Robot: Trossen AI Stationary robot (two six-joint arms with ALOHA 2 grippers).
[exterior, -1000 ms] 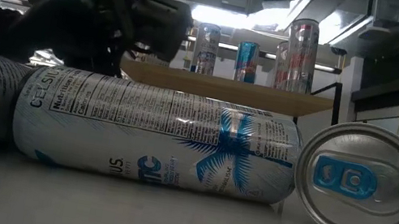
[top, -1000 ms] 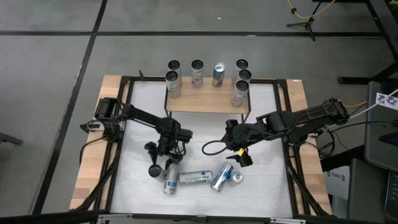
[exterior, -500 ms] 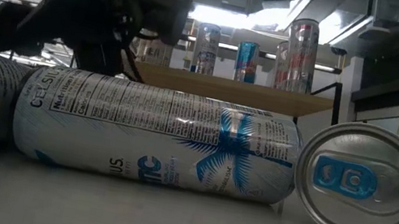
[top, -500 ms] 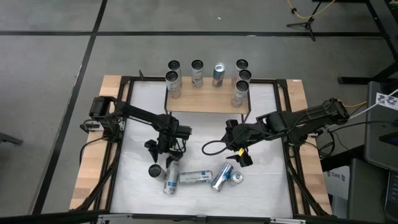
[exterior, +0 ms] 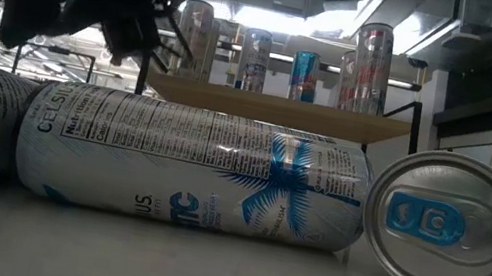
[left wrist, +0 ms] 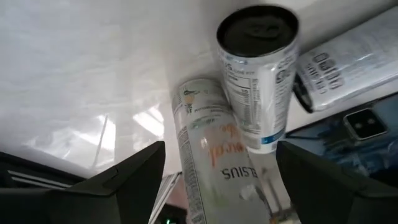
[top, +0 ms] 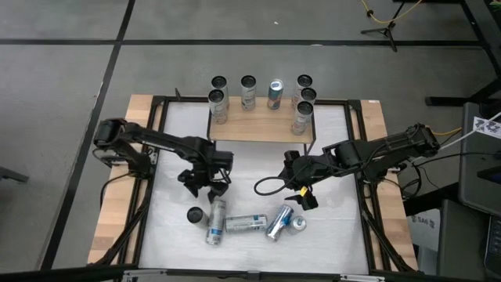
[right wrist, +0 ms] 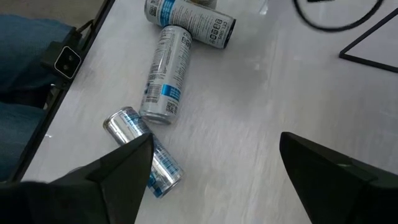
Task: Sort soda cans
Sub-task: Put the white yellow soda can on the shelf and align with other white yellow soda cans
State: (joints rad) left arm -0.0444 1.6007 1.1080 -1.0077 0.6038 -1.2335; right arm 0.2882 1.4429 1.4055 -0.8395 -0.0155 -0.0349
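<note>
Several soda cans lie on the white table near its front edge: one with orange script [left wrist: 208, 155], one with a blue palm print [exterior: 191, 164] and a silver-blue one [right wrist: 143, 152]. A dark-topped can [top: 194, 215] stands upright to their left. More cans [top: 248, 92] stand on the wooden shelf [top: 258, 127] at the back. My left gripper [top: 205, 185] hangs open above and just behind the upright can, holding nothing. My right gripper [top: 304, 196] hovers open over the table's middle right, with nothing between its fingers.
A black cable loop [top: 266, 186] hangs from my right arm above the table. A black metal frame [top: 356, 157] borders the white surface. Bare table shows between the shelf and the lying cans. A person's blue-clad legs [right wrist: 31, 56] show at the front edge.
My left gripper has risen from just above the lying cans and drawn back a little toward the far left, staying open. The cans have kept their places.
</note>
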